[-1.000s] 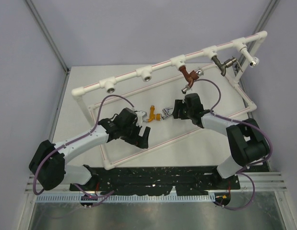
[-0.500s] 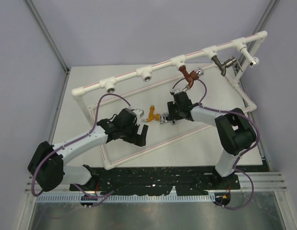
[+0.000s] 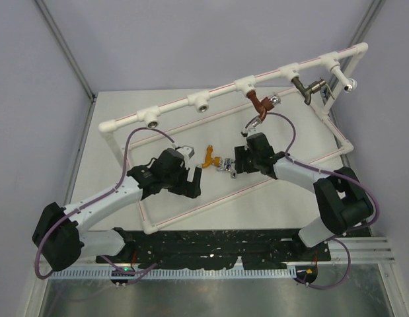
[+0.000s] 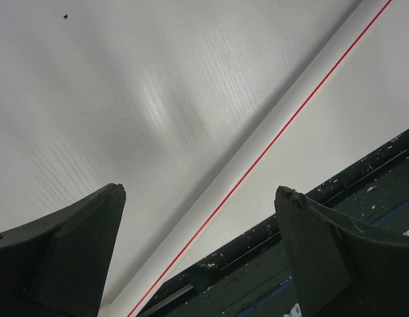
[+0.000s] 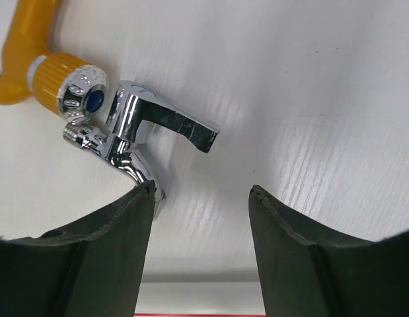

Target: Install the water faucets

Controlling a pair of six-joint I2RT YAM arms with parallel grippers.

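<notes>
Two water faucets lie loose on the table inside the white pipe frame: an orange-yellow one and a chrome one touching it. A red-brown faucet and a dark grey faucet hang from tee sockets on the top rail. My right gripper is open just right of the chrome faucet. Its left finger covers the tip of the spout, and nothing is between the jaws. My left gripper is wide open and holds nothing, over the frame's near pipe.
Two tee sockets on the rail's left half show bare openings, and the end socket holds a white faucet with a chrome tip. The dark mounting plate lies along the table's near edge. Grey walls close in the back and sides.
My right gripper shifted slightly toward me beside the chrome faucet, narrowed, then opened again. The chrome faucet shifted slightly toward me. My left arm's elbow swung, but its gripper stayed open in place.
</notes>
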